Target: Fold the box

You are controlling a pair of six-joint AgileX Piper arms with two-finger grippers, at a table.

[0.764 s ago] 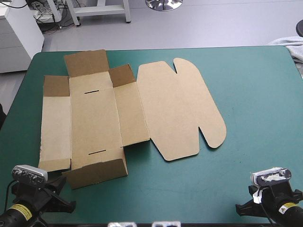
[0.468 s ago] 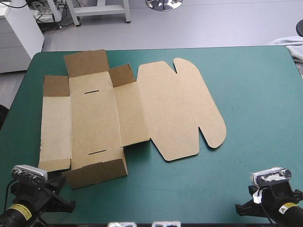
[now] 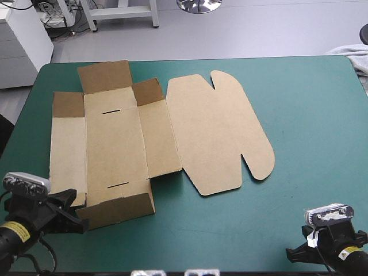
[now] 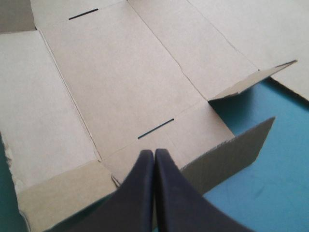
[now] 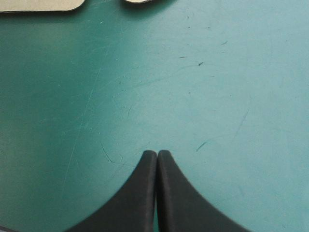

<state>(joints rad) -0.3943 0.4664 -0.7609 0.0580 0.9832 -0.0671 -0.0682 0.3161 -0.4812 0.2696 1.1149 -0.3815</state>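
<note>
Beyond the far edge of the table, far ahead of the left fingers, we see a white cabinet standing on a pale grey floor, with cables bunched beside it. Further across are the white legs of a stand and a chrome chair base. Well ahead of the right fingers, a grey cloth lies past the table's corner. The light is even.

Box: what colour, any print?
The box is plain brown, unprinted, with two thin dark slots in its middle panel. Clearest in the left wrist view.
</note>
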